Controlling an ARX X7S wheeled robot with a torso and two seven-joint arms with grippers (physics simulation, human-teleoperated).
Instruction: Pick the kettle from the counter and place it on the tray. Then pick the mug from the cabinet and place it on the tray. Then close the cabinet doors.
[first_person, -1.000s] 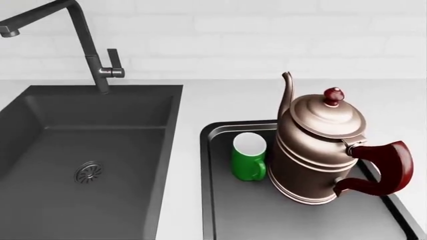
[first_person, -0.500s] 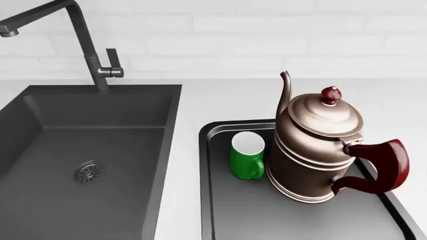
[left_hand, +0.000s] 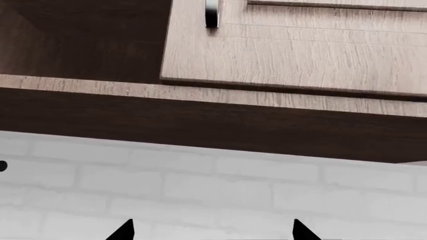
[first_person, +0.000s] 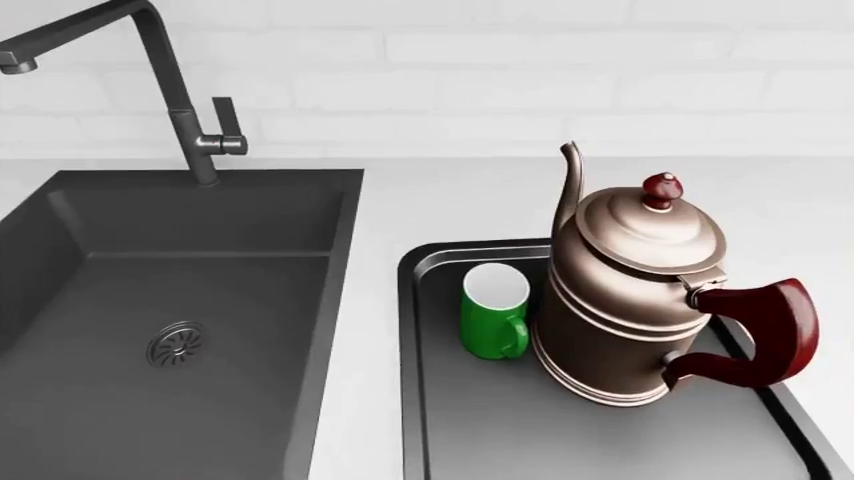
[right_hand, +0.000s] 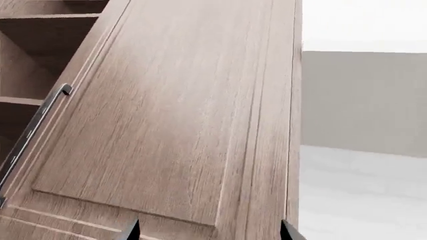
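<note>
Head view: the kettle (first_person: 627, 300) and the mug (first_person: 495, 312) are seen set on the tray (first_person: 441, 420), so only door closing remains; the right hand (right_hand: 208, 231), spread and empty, is best pressed against the open cabinet door (right_hand: 180, 120).

no readable text anywhere. kettle (first_person: 627, 300): plain ridged metal, no brand or label. mug (first_person: 495, 312): solid green, no print. tray (first_person: 587, 440), sink (first_person: 174, 300), faucet (first_person: 174, 90): bare, no markings. counter (first_person: 441, 200) and tile wall (first_person: 534, 70): blank. cabinet doors in the wrist views (left_hand: 300, 50) (right_hand: 180, 115): just wood grain and metal handles, no stickers, numbers or signs.
</note>
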